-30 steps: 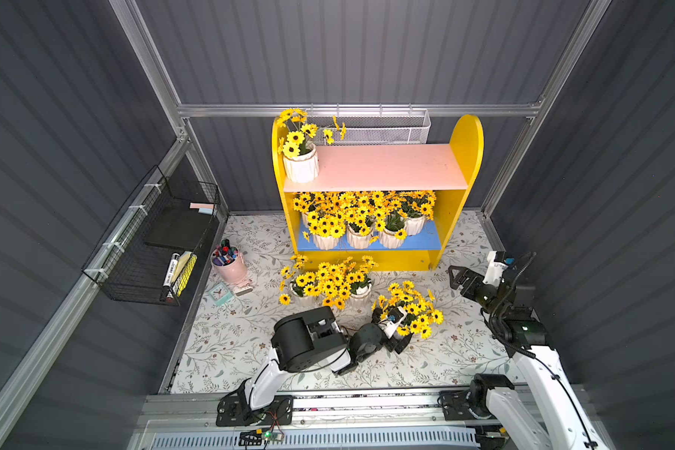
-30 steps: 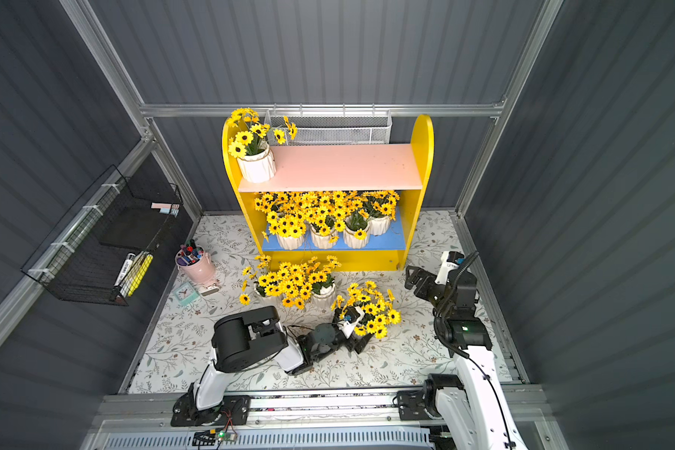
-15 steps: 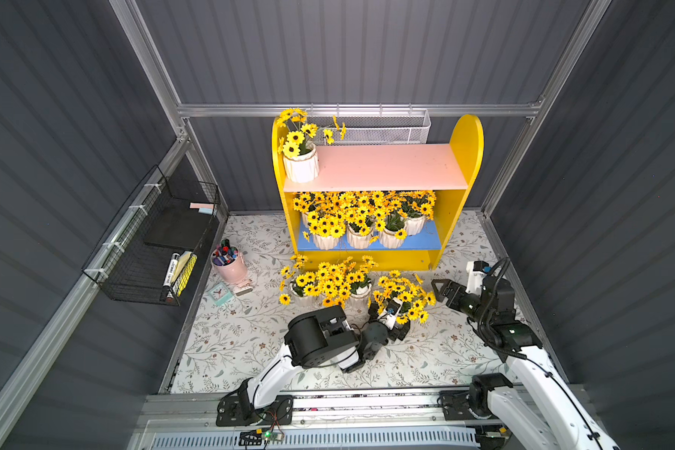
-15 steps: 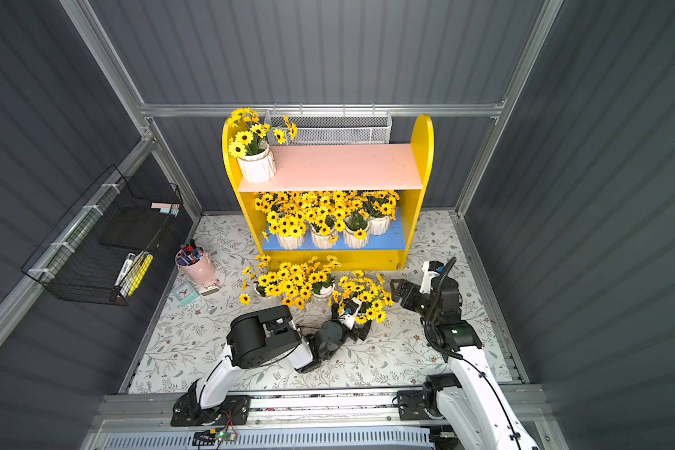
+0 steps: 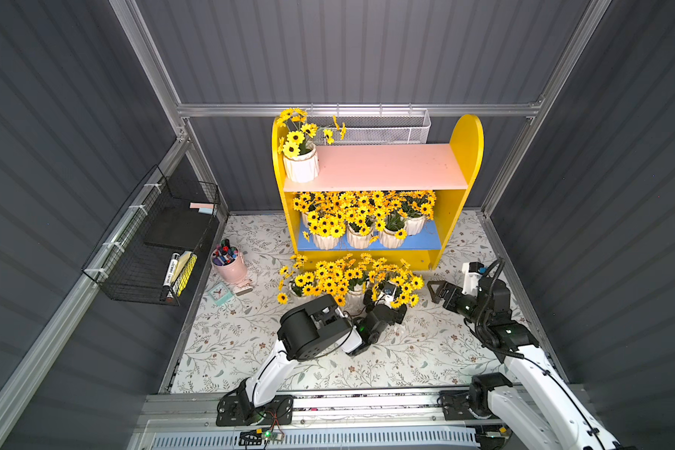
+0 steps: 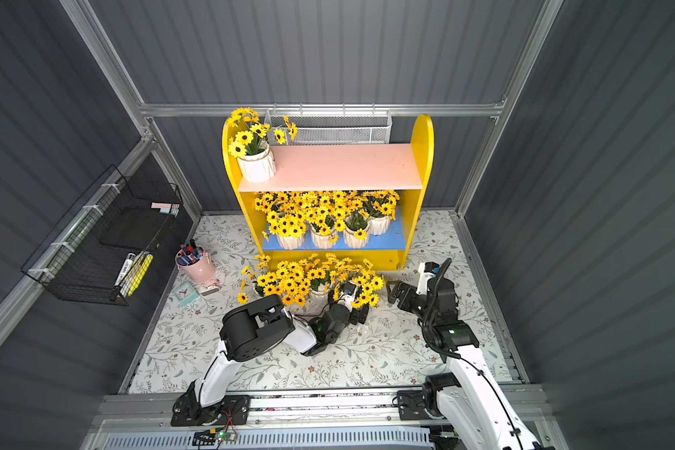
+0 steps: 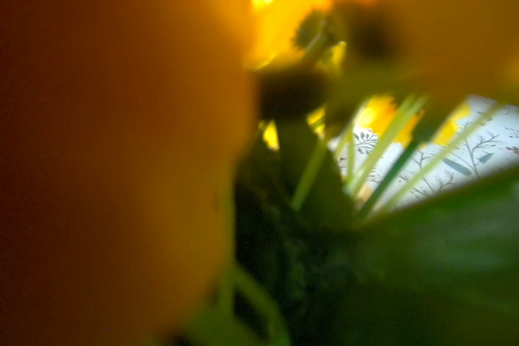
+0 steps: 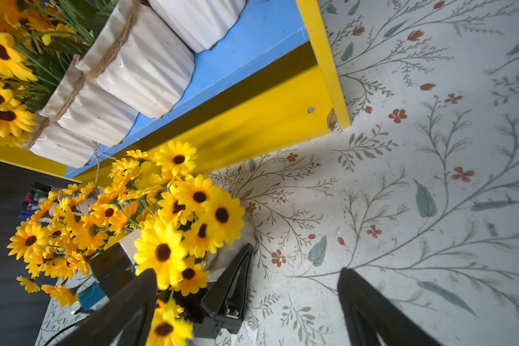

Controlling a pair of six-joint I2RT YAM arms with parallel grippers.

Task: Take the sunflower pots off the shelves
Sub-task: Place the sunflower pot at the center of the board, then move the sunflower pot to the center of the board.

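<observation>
Left wrist: blur, perhaps petals (image 7: 102, 149); right wrist shows left fingers (image 8: 231, 284) flanking pot (image 8: 174, 236).

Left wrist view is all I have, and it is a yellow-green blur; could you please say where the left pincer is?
Observer: The left pincer is buried in the blooms of a sunflower pot at the floor cluster's edge, before the shelves.
Operator: Thank you; do any pots stand on the shelves?
Observer: Yes: one pot on the pink board, a crowded row on the blue one.
Operator: And the right pincer?
Observer: It hangs open and empty beside that first pot.
</observation>
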